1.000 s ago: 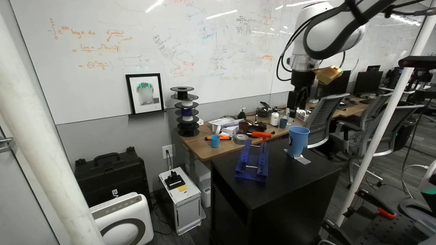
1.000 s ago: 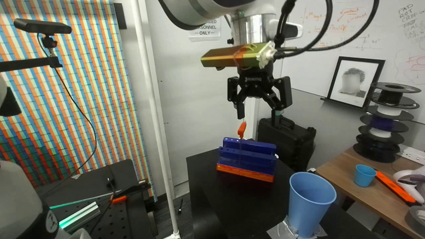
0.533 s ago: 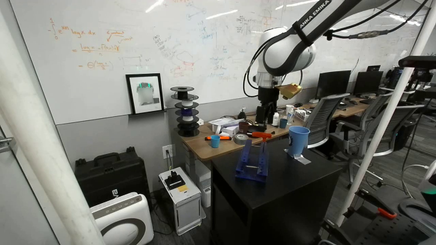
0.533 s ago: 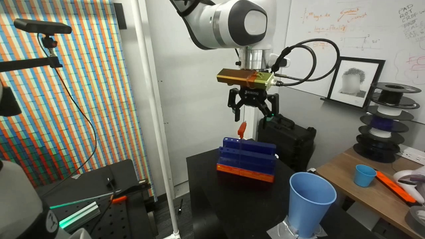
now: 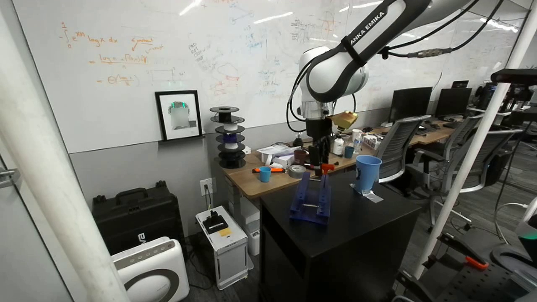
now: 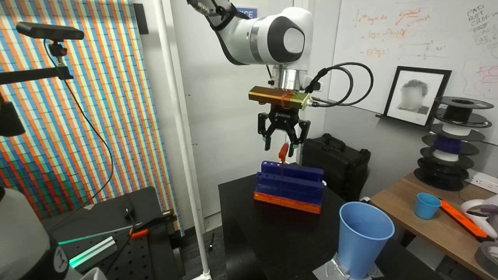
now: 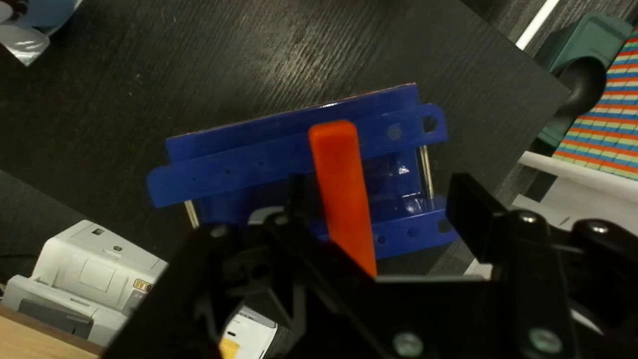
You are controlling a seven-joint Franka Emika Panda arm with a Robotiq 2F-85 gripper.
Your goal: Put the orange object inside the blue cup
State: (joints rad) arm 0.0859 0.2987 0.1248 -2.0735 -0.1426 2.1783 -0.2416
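Note:
The orange object, an upright handle on a thin shaft, stands in a dark-blue rack. The rack sits on a black cabinet. The pale-blue cup stands upright on the same cabinet, with clear tape at its base; only a piece of it shows at the wrist view's top left corner. My gripper is open and points down, its fingertips around the handle's height. In the wrist view the handle lies between the fingers, nearer the left one.
A wooden desk behind the cabinet holds a smaller blue cup, a tape roll and other clutter. A white pole stands near the cabinet. A black case stands behind it.
My gripper has come down from high near the pale-blue cup and across to the rack, to the orange handle. It has begun to close. The handle, rack and cup have not moved.

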